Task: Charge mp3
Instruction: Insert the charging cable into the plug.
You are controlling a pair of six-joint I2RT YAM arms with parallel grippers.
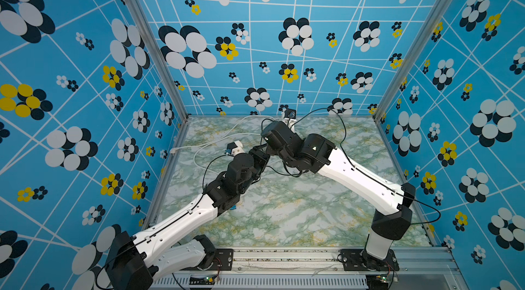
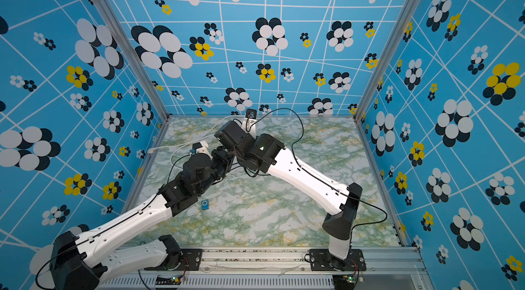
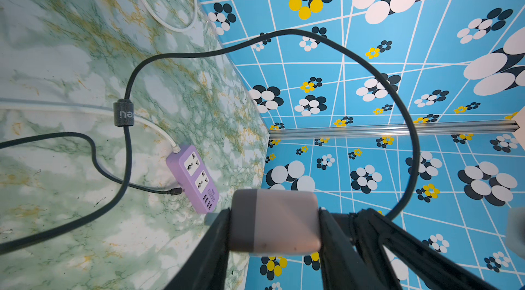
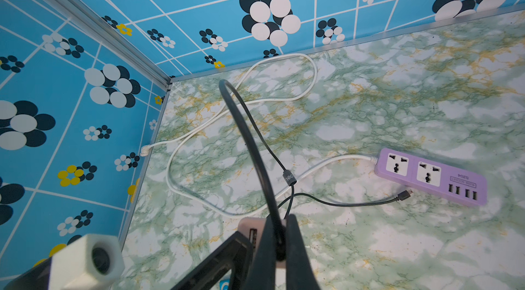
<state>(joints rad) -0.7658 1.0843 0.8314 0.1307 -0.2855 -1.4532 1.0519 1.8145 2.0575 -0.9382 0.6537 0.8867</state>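
The left gripper (image 3: 274, 217) is clamping the pink charger (image 3: 284, 229) near the power strip (image 3: 193, 177); the right gripper (image 4: 279, 234) is pinching the black cable (image 4: 250, 138), probably to plug it in.

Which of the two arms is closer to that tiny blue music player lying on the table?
Left. The left arm passes right beside the mp3; the right arm stretches in from the opposite side, well apart from it.
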